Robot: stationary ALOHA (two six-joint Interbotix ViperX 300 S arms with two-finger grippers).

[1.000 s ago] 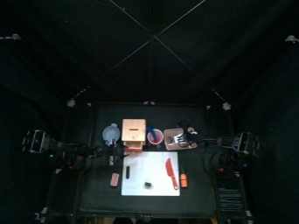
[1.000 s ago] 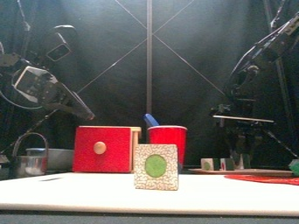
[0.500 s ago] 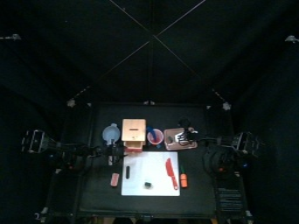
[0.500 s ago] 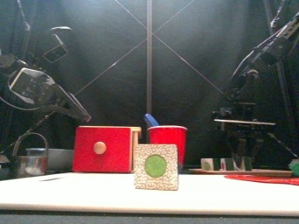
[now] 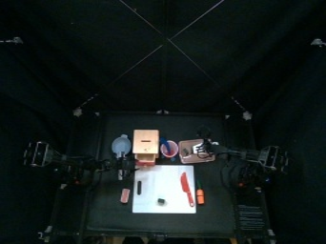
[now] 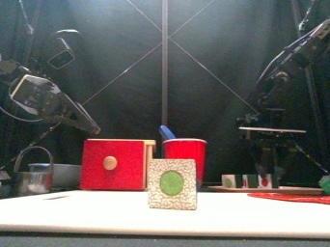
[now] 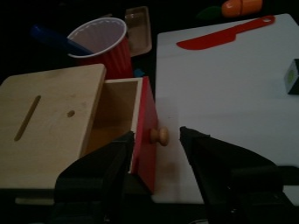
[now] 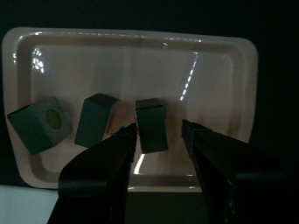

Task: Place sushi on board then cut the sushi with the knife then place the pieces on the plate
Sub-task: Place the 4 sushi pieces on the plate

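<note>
Our right gripper (image 5: 208, 148) hangs over the pink tray (image 5: 186, 156) in the top view, one sushi piece (image 5: 162, 201) lying on the white board (image 5: 151, 181). From the front that piece (image 6: 173, 184) looks light and hard to us, best pinched across its flat sides. Wrist views: right jaws apart and empty over three pieces (image 8: 96, 120) in the tray; left gripper (image 7: 156, 140) open, empty, by the wooden box (image 7: 52, 114).

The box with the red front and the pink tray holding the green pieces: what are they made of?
The box looks like bare pale wood, with a matte tan top. Its drawer front seems to be painted red and has a small round wooden knob. The tray is probably plastic: it is smooth and glossy, with bright glints on its floor.
</note>
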